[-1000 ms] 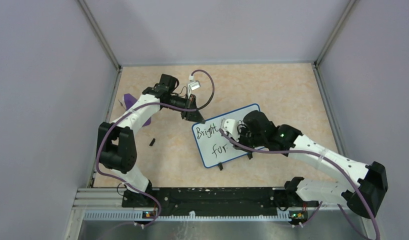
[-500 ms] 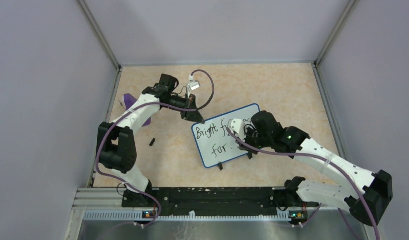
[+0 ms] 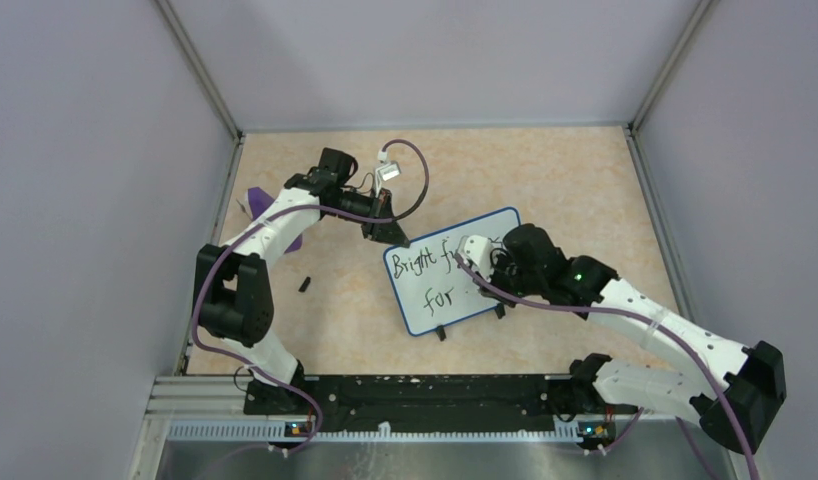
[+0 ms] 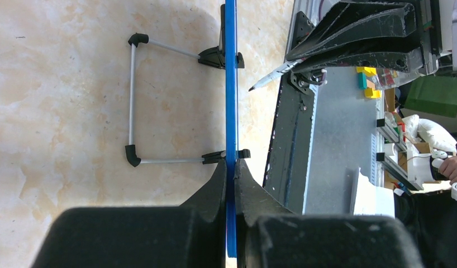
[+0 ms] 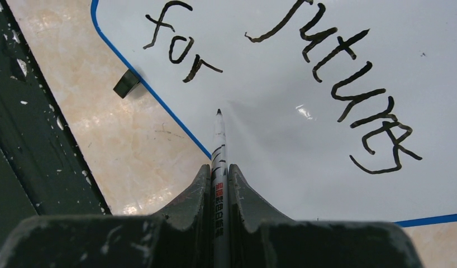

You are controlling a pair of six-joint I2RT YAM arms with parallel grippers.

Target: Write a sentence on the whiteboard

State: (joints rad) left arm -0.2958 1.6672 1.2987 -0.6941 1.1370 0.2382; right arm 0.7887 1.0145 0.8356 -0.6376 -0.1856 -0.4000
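The whiteboard (image 3: 422, 312) stands tilted mid-table on two black feet and has a blue frame. The sentence (image 3: 417, 268) reads "Bright f" over "for"; my right arm hides the rest. In the right wrist view the sentence (image 5: 349, 72) shows "futures" and "for". My left gripper (image 3: 388, 232) is shut on the board's upper left edge, and in its wrist view it (image 4: 231, 164) pinches the blue frame (image 4: 231, 84). My right gripper (image 3: 482, 273) is shut on a marker (image 5: 218, 142). The marker tip is close to the white surface beside "for".
A purple wedge (image 3: 255, 200) lies at the far left by the wall. A small black piece (image 3: 305, 284) lies left of the board. The board's wire stand (image 4: 131, 100) rests on the table behind it. A black rail (image 3: 415, 390) runs along the near edge. Walls enclose three sides.
My right arm has shifted to the right over the board, uncovering the "f" after "Bright". In the last half second it has barely moved. The left arm has stayed still.
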